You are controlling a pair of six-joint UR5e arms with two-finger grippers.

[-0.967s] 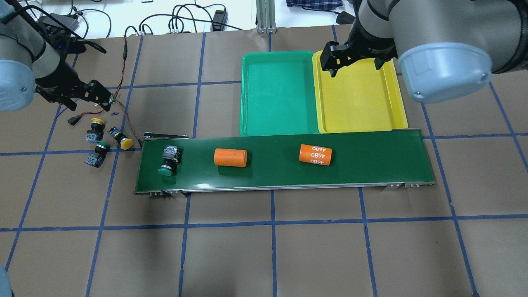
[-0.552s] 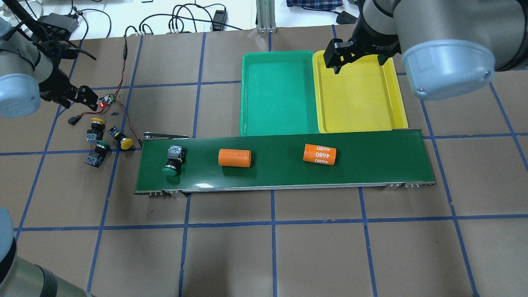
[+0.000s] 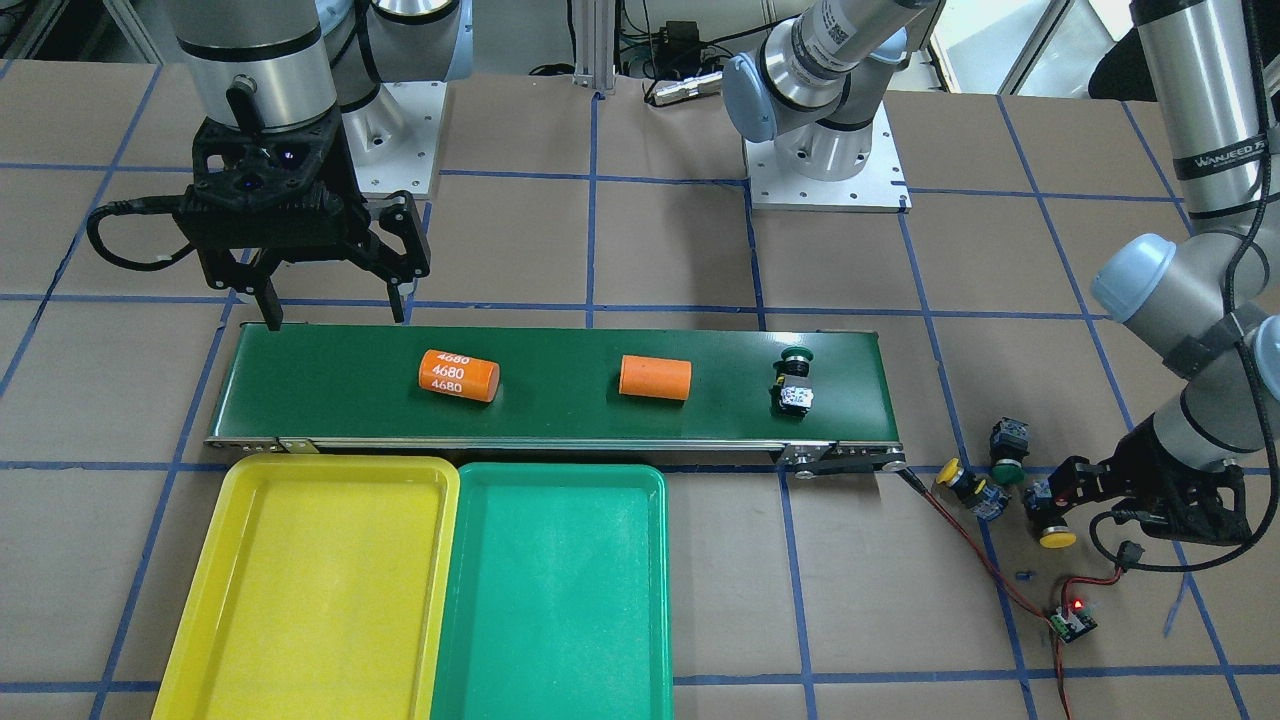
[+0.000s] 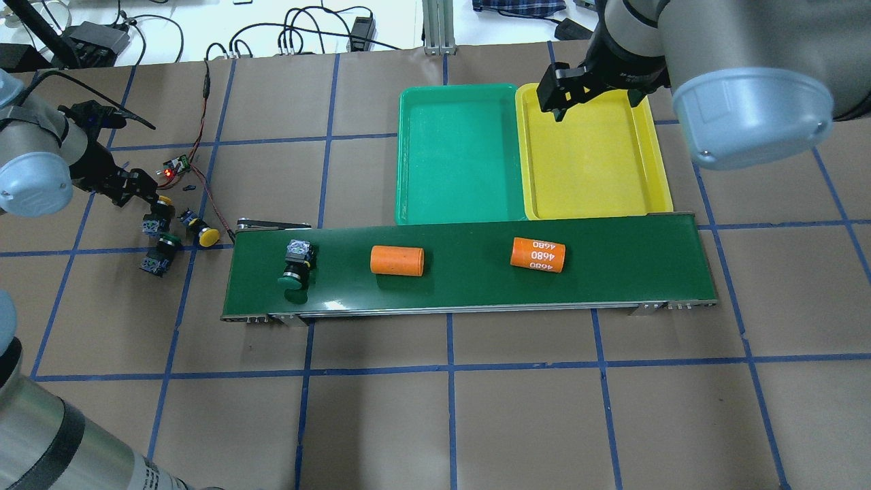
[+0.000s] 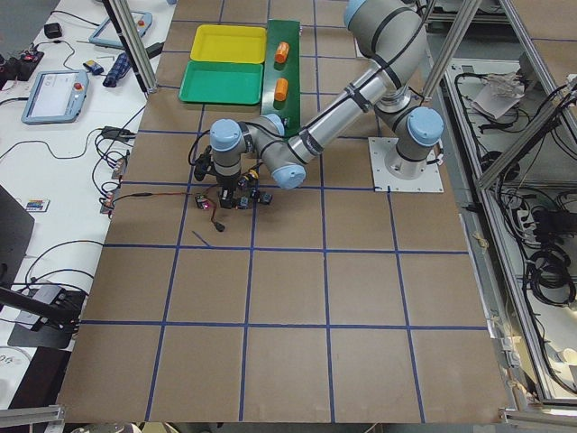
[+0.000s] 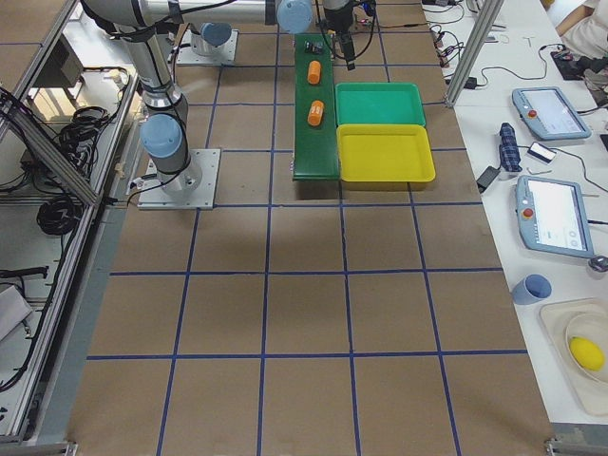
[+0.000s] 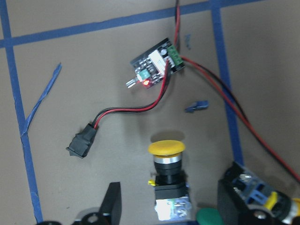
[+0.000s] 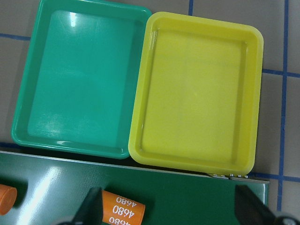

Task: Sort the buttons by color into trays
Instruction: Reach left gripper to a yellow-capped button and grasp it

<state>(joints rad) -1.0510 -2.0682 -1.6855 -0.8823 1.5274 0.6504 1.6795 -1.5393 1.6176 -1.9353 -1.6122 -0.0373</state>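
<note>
My left gripper [image 7: 171, 204] is open and straddles a yellow button [image 7: 167, 149] on the table, a finger [image 7: 112, 204] on each side; it also shows in the overhead view [image 4: 144, 196]. A green button [image 4: 160, 250] and a second yellow button [image 4: 201, 233] lie beside it. Another green button [image 4: 294, 265] lies on the conveyor belt's left part. The green tray [image 4: 456, 156] and the yellow tray [image 4: 592, 163] sit side by side behind the belt, both empty. My right gripper [image 4: 593, 102] is open and empty, high over the yellow tray's far edge.
Two orange cylinders [image 4: 397, 260] [image 4: 538, 254] lie on the dark-green conveyor belt [image 4: 476, 289]. A small circuit board [image 4: 174, 165] with a lit red light and red-black wires lies just behind the loose buttons. Cables run along the table's far edge.
My left gripper has come down and to the left, over the yellow button. The belt has carried the green button and both orange cylinders to the right. My right gripper shifted slightly.
</note>
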